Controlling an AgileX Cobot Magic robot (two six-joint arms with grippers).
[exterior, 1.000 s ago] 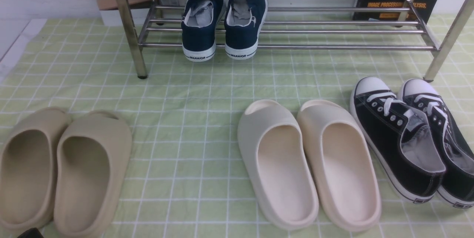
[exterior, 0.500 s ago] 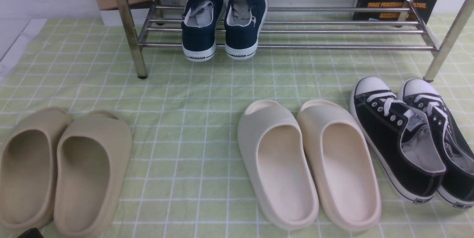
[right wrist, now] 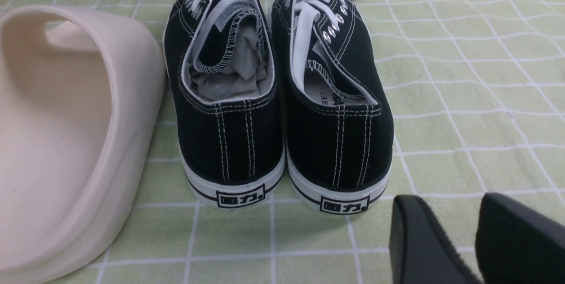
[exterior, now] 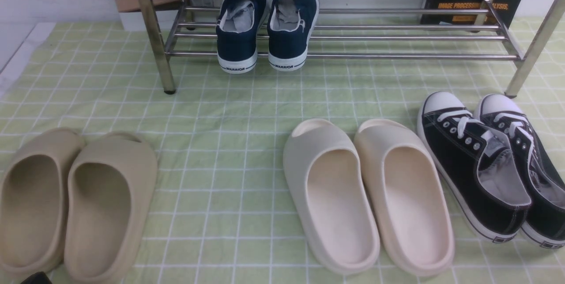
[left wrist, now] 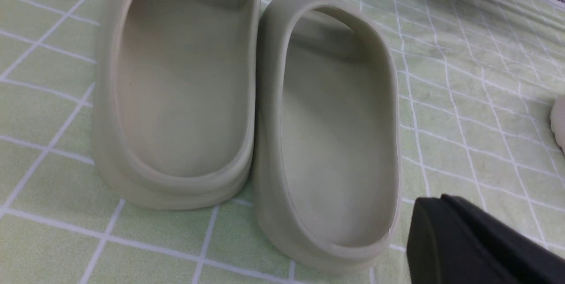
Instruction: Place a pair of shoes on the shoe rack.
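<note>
Navy pair of shoes [exterior: 266,25] seated side by side on shoe rack [exterior: 353,56] lower bars, far left, heels nearest | step: placement apparently done | left gripper [left wrist: 481,240] clenched, empty, near beige slides [left wrist: 247,111] | right gripper [right wrist: 472,240] slightly parted, empty, near black sneakers [right wrist: 278,94] | next: likely nothing beyond resting.

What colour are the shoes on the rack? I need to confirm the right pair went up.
Navy blue with white soles, clearest in the front view.
</note>
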